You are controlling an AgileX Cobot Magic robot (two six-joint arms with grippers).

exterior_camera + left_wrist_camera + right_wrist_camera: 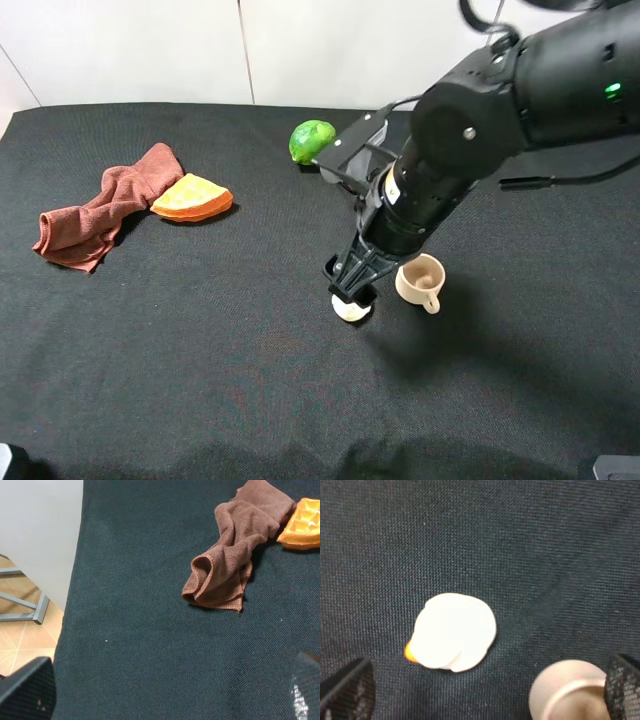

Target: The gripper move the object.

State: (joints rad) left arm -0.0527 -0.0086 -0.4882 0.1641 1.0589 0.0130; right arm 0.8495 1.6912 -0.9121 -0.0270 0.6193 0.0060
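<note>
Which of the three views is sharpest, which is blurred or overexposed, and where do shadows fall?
Exterior high view: sharp and evenly lit; the arm casts a soft shadow on the black cloth beside the mug. Right wrist view: soft focus, and the white object is blown out so its surface detail is lost. Left wrist view: crisp weave on the brown towel, with only a thin shadow beneath its folds.

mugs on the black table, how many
1. The beige mug stands on the black table, right of centre in the high view, just beside the cream-white object under the right arm. The arm could be hiding more behind it.
</note>
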